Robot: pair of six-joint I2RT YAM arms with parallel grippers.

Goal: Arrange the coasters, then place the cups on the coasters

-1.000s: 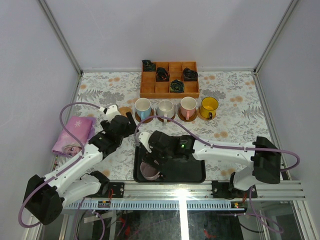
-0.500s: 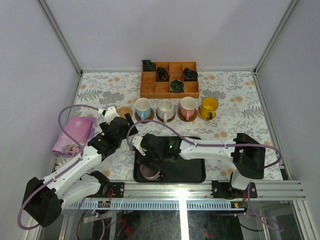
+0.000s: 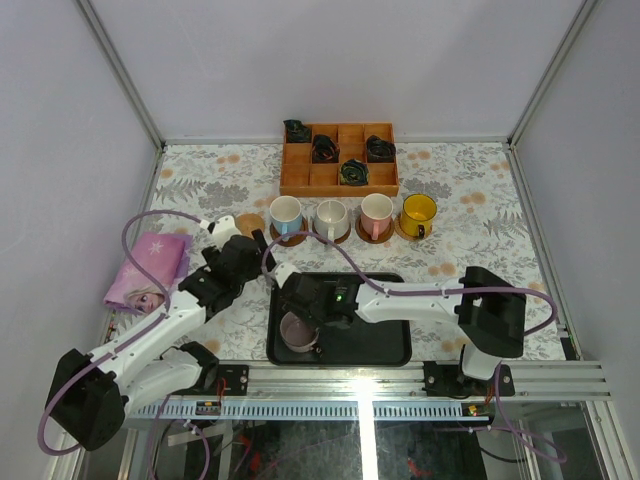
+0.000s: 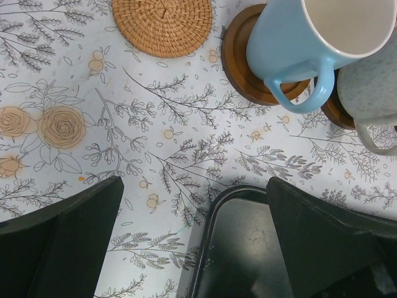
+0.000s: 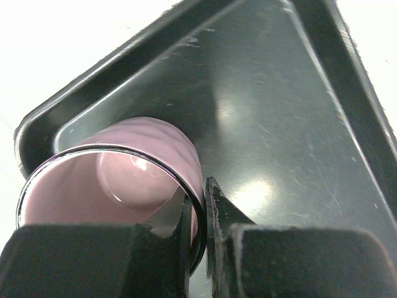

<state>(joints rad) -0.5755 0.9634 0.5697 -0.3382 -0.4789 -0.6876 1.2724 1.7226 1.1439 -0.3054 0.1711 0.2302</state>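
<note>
A mauve-grey cup (image 3: 297, 331) (image 5: 133, 171) stands in the near left corner of the black tray (image 3: 370, 340) (image 5: 279, 124). My right gripper (image 3: 309, 316) (image 5: 200, 214) is shut on its rim, one finger inside and one outside. The light blue cup (image 3: 286, 214) (image 4: 310, 37), cream cup (image 3: 331, 217) (image 4: 372, 81), pink cup (image 3: 377, 212) and yellow cup (image 3: 418, 211) stand in a row on coasters. A dark brown coaster (image 4: 239, 68) lies under the blue cup. One tan woven coaster (image 3: 248, 222) (image 4: 162, 23) lies bare at the row's left end. My left gripper (image 3: 245, 256) (image 4: 195, 186) hangs open over the tray's far left corner.
An orange wooden grid box (image 3: 338, 158) with dark bundles sits behind the cups. A pink cloth (image 3: 148, 268) lies at the left edge. The tray's raised rim (image 4: 208, 248) runs just below my left gripper. Enclosure walls stand on three sides.
My right gripper has shifted left and closed from wide open onto the mauve-grey cup's rim. The left arm has moved a little.
</note>
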